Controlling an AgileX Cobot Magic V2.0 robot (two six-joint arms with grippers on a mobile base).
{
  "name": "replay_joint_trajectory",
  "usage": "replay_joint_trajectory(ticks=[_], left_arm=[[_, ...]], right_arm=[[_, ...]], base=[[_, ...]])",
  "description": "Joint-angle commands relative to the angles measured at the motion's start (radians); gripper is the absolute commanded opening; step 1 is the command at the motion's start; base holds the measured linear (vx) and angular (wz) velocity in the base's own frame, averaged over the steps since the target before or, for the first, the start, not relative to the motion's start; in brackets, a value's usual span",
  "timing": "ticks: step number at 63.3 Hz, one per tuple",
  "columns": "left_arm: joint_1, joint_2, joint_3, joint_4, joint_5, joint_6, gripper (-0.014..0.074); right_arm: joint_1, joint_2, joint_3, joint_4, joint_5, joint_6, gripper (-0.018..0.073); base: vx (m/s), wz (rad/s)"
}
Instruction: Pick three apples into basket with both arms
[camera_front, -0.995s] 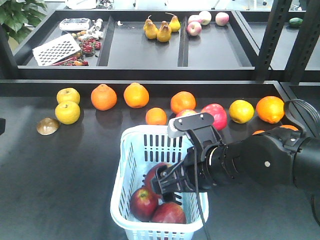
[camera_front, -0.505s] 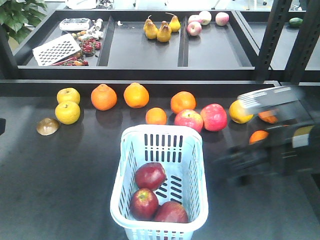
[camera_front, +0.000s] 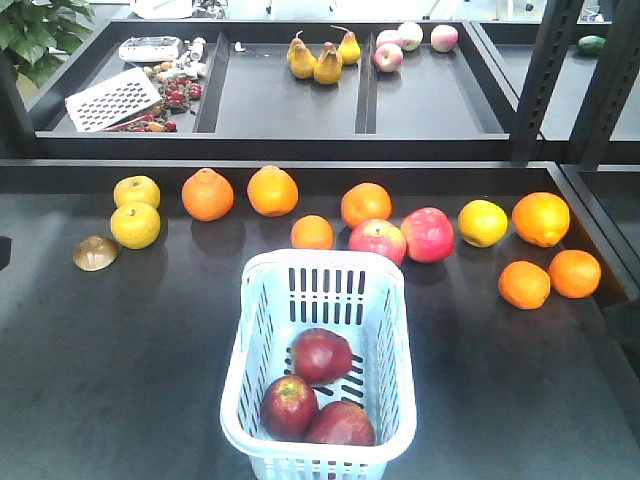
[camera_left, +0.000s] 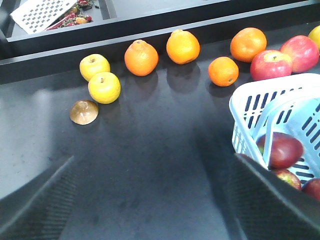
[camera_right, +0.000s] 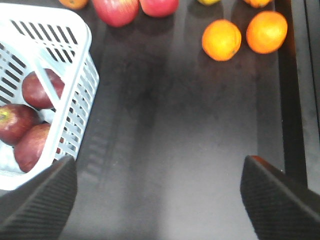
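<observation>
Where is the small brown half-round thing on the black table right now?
In the front view the brown half-round object lies at the table's far left, just below and left of the two yellow fruits; the left wrist view shows it apart from them.

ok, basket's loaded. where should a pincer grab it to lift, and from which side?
Probably the hoop handle, from above. In the left wrist view it arches over the basket clear of the three apples, leaving room for fingers around the bar. The thick rim is a fallback, though gripping one edge would likely tip the load.
</observation>
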Motion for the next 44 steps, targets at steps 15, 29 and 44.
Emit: replay_joint_trajectory(ticks=[15, 29, 44], left_arm=[[0.002, -0.006, -0.025, -0.003, -0.060, -0.009, 0.0593], [0.002, -0.006, -0.025, -0.005, -0.058, -0.009, 0.0593], [0.002, -0.006, -0.025, -0.006, -0.059, -0.009, 0.0531]], right_arm=[[-0.006, -0.038, -0.026, 0.003, -0.026, -0.009, 0.0484], [-0.006, -0.038, -0.026, 0.003, -0.031, -0.009, 0.0302], [-0.006, -0.038, -0.026, 0.003, -0.032, -0.008, 0.0060]], base=[[0.00, 0.00], [0.00, 0.00], [0.00, 0.00]])
